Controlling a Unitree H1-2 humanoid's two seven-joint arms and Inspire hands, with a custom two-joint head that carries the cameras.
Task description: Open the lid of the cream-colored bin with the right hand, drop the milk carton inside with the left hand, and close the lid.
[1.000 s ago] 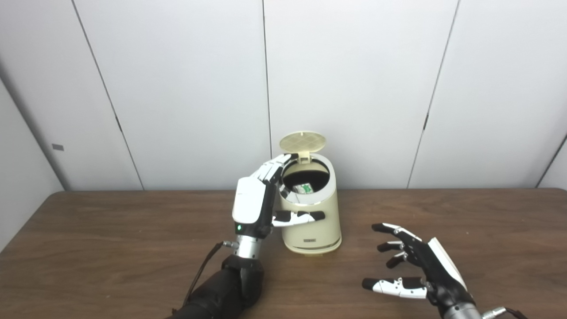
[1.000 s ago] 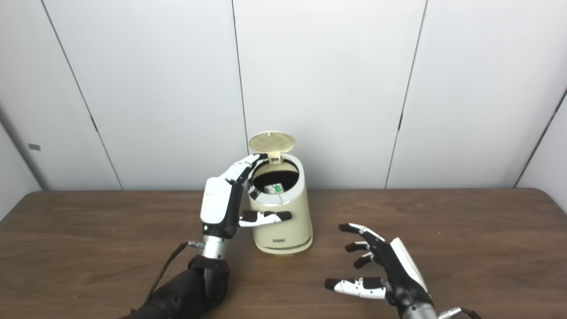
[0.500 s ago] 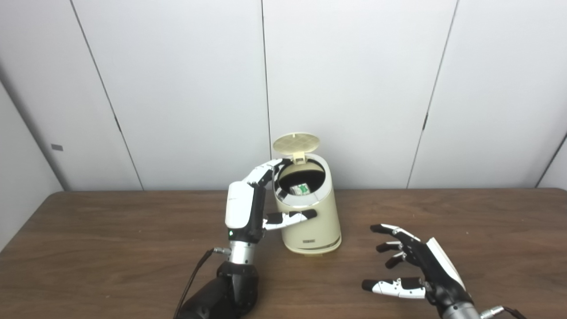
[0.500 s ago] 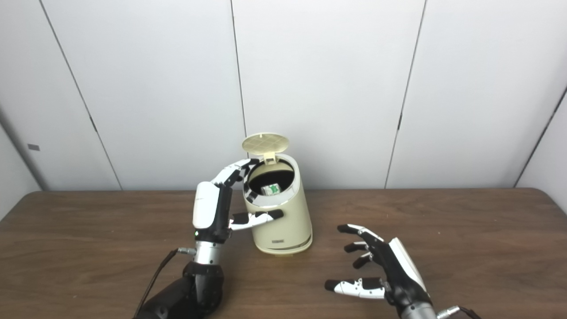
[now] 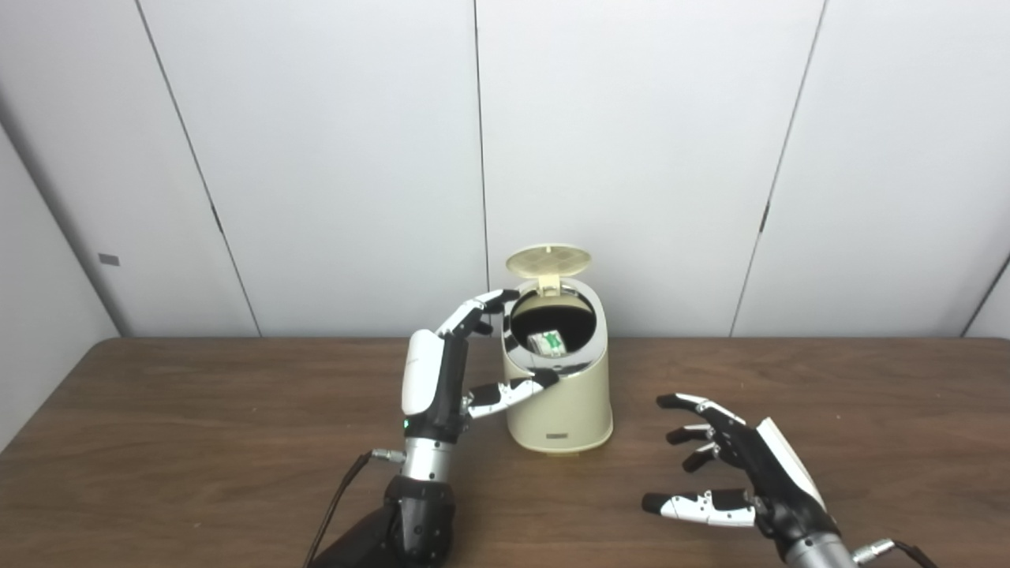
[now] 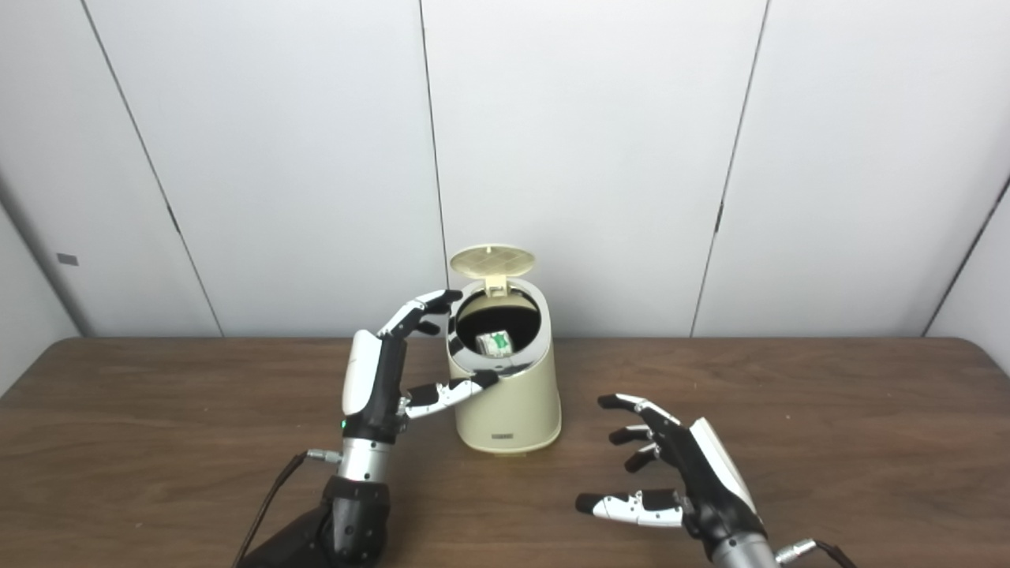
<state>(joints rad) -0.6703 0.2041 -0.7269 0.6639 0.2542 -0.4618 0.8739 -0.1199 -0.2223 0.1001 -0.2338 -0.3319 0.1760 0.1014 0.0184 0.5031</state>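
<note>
Cream bin (image 5: pixel 562 402), seemingly green-white carton (image 5: pixel 548 342), brown table (image 5: pixel 197 442).

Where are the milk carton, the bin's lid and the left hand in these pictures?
milk carton (image 5: pixel 548 341), left eye view, on its green-and-white top inside the bin.
lid (image 5: pixel 549 259), left eye view, on its ribbed underside, raised open.
left hand (image 6: pixel 371 384), right eye view, on the hand's back.

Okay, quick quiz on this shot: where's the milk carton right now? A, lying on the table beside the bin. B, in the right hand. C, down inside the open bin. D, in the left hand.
C: the milk carton shows through the mouth of the bin, whose lid stands up, while the left hand and right hand hold nothing.
</note>
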